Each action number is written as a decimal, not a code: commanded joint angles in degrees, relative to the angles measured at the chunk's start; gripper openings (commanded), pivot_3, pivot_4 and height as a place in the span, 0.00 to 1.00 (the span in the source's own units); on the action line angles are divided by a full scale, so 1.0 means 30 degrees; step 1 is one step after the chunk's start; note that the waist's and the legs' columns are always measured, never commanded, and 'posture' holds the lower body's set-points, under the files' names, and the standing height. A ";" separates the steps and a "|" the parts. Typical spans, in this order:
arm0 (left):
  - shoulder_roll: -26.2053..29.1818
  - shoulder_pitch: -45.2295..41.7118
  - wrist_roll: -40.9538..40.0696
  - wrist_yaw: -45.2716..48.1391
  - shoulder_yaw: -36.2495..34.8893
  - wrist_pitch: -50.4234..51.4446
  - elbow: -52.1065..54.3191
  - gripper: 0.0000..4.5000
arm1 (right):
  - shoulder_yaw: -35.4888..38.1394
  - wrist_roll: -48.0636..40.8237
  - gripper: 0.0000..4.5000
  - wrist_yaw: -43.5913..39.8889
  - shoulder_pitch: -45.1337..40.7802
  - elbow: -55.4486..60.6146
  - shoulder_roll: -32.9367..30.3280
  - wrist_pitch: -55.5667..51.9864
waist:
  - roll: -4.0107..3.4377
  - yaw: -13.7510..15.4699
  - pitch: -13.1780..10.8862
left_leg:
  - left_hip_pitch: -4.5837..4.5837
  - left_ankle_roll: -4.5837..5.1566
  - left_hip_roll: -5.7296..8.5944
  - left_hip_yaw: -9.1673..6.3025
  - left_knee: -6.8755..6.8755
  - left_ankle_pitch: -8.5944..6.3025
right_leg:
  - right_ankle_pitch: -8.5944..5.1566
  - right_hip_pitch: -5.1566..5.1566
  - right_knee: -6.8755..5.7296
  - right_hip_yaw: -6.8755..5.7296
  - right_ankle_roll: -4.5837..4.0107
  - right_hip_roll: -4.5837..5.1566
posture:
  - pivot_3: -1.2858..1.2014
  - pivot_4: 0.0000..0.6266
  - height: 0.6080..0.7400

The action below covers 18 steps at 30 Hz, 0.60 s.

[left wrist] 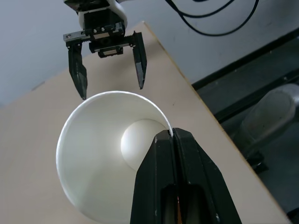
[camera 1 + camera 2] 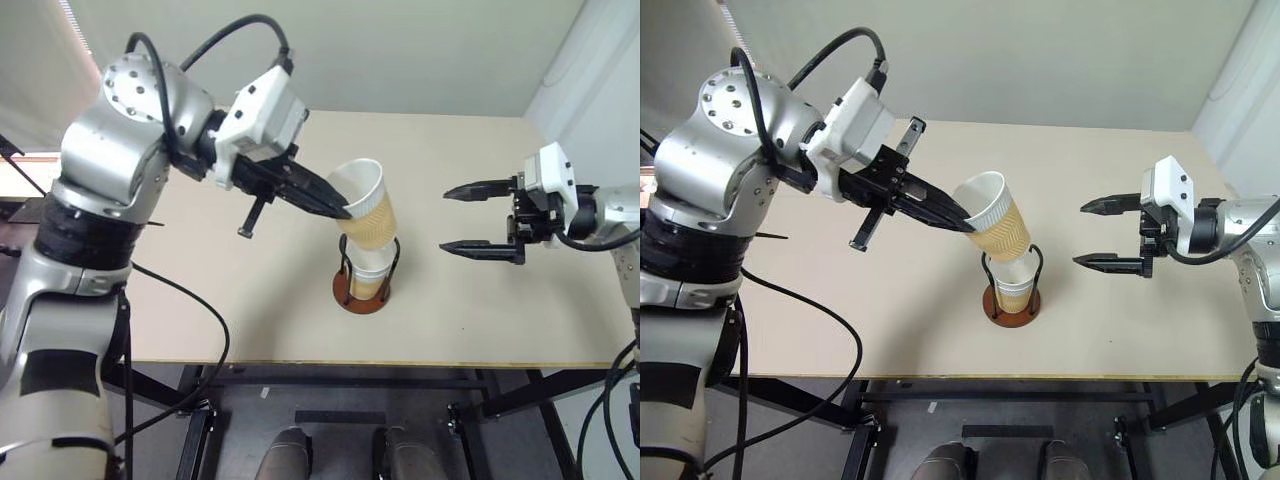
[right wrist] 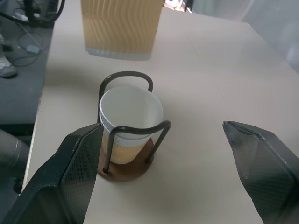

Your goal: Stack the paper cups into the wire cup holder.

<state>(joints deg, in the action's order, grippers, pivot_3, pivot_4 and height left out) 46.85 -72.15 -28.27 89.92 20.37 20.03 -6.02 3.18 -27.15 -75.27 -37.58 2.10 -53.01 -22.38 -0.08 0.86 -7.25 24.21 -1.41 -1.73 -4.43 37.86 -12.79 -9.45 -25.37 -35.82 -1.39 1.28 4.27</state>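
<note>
My left gripper (image 2: 343, 208) is shut on the rim of a paper cup (image 2: 370, 218), with one finger inside the cup and one outside. The cup hangs tilted just above the wire cup holder (image 2: 361, 294), its bottom close over the holder's top. In the left wrist view the fingers (image 1: 163, 154) pinch the white rim of that cup (image 1: 93, 154). Another paper cup (image 3: 132, 112) stands upright inside the wire cup holder (image 3: 125, 74), on the brown disc base. My right gripper (image 2: 462, 219) is open and empty, level with the holder and well to its right.
The beige table (image 2: 500, 320) holds nothing else near the holder. Its front edge runs a short way in front of the holder's base. A pale wall stands behind the table's far edge.
</note>
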 commanded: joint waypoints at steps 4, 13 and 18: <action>-0.0144 -0.0673 0.0266 0.0859 0.1543 -0.2032 -0.0921 0.00 | 0.2343 -0.1712 0.97 0.0097 0.1410 0.2414 -0.1198 -0.1429 | -0.0007 0.0064 -0.0004 | 0.0052 0.0020 0.0006 -0.0002 0.0059 -0.0023 | 0.0043 0.0012 0.0049 0.0000 0.0075 -0.0004 | 0.52 0.24 1.00; -0.0644 -0.0993 0.0504 0.0859 0.2832 -0.3599 -0.2109 0.00 | 0.6346 -0.3996 0.97 -0.1002 0.4474 0.2934 -0.2870 -0.2519 | -0.0023 0.0301 -0.0008 | 0.0229 -0.0071 0.0039 0.0005 0.0120 0.0032 | 0.0115 0.0007 0.0302 0.0016 0.0197 -0.0009 | 0.52 0.24 1.00; -0.0981 -0.1139 0.0615 0.0859 0.3175 -0.4268 -0.2720 0.00 | 0.7743 -0.4195 0.97 -0.1407 0.6891 0.2835 -0.3236 -0.2689 | -0.0023 0.0422 -0.0008 | 0.0244 -0.0064 0.0056 0.0014 0.0131 0.0004 | 0.0123 0.0007 0.0310 0.0032 0.0234 -0.0005 | 0.52 0.24 1.00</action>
<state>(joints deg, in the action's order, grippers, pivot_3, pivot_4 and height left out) 44.04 -73.72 -26.57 89.97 30.15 8.80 -14.24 23.13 -38.31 -79.21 -18.09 10.00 -62.14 -30.16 -0.15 2.12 -7.27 24.95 -1.61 -1.56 -4.39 38.25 -12.78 -9.09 -25.35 -34.90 -1.29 2.03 4.26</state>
